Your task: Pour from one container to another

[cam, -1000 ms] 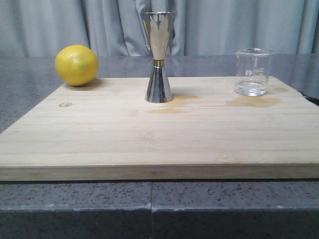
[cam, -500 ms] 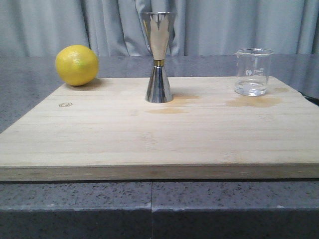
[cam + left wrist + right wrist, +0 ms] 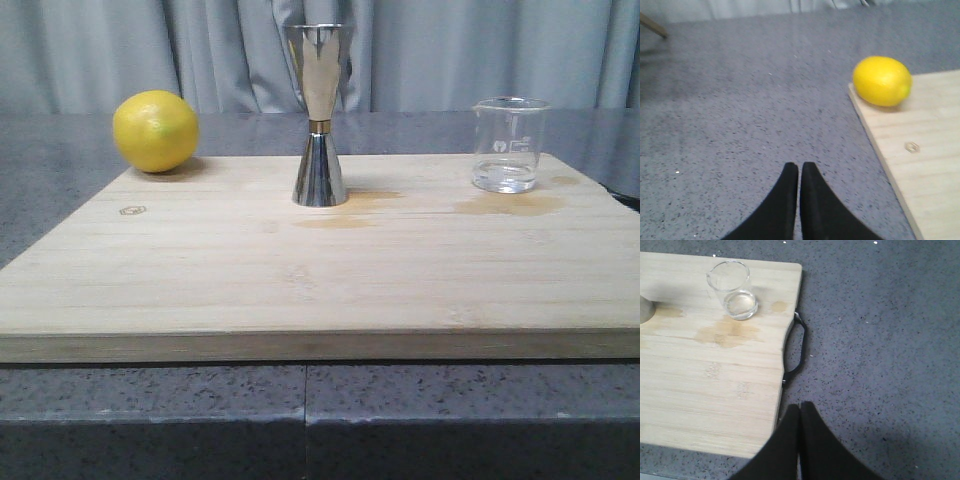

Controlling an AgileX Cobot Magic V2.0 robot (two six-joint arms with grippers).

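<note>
The clear glass beaker stands upright at the back right of the wooden board, with a little clear liquid at its bottom; it also shows in the right wrist view as the beaker. The steel jigger with a gold waist band stands upright at the board's back middle. My left gripper is shut and empty over the grey counter left of the board. Shut and empty too, my right gripper hangs over the counter beside the board's right edge. Neither gripper shows in the front view.
A yellow lemon rests at the board's back left corner, also seen as the lemon. Damp stains mark the board near the beaker and jigger. A black handle sits on the board's right edge. A curtain hangs behind.
</note>
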